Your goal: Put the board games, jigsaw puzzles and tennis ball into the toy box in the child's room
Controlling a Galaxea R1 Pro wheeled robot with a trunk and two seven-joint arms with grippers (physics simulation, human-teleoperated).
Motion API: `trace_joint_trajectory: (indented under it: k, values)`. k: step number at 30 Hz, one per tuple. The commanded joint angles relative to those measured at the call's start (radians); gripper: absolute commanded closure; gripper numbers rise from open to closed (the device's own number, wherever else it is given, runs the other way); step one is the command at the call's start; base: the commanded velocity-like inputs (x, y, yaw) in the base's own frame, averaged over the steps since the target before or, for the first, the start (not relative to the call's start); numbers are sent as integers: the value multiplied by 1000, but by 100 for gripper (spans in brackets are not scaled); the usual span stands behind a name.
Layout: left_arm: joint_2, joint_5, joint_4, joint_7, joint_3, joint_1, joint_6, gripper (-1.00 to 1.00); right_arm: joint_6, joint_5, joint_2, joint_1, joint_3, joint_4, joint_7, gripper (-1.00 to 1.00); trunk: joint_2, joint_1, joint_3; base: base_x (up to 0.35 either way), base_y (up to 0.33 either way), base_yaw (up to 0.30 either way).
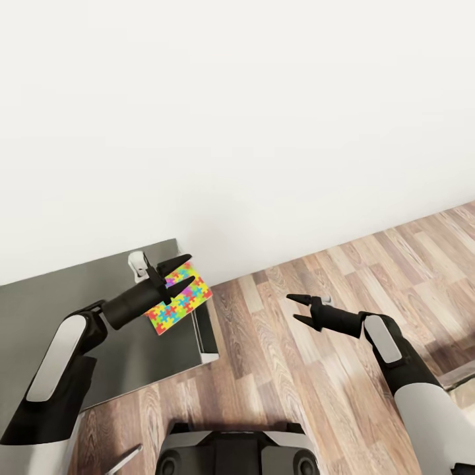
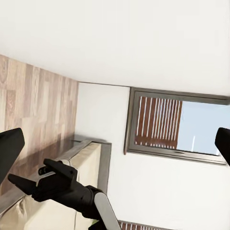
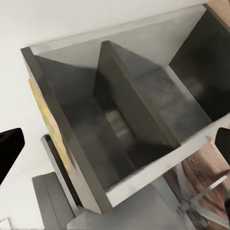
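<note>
A jigsaw puzzle [image 1: 183, 300] with bright multicoloured pieces lies at the near right corner of the grey table [image 1: 39, 310], partly over its edge. My left gripper [image 1: 178, 276] hovers right above the puzzle, its fingers spread and nothing between them. In the left wrist view the two fingertips [image 2: 9, 148] stand far apart. My right gripper [image 1: 298, 310] is open over the wood floor, to the right of the table and pointing towards it. In the right wrist view the puzzle's edge [image 3: 47, 117] runs along the side of a grey body with two open compartments [image 3: 124, 115].
A white wall [image 1: 237, 119] stands behind the table. Wood floor [image 1: 297, 396] spreads to the right and front. My base [image 1: 237, 452] is close to the table's front corner. A window [image 2: 177, 127] shows in the left wrist view.
</note>
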Motion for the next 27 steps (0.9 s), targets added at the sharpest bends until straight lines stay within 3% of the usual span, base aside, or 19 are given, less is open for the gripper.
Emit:
trace_joint_trajectory:
  k: [1,15,27]
  values:
    - [-1,1,0,0,0,-1,3,-100,4,9,-1,0,-2,0,14,-100,-1,1,0,0,0,136]
    - [-2,1,0,3,-2,0,2,-100,4,9,-30,3,2,-4,130,-100,-1,1,9,0,0,61]
    - [0,-1,0,2,-1,0,3,-100,4,11,-35,4,-2,-5,156,-100,-1,1,23,0,0,19]
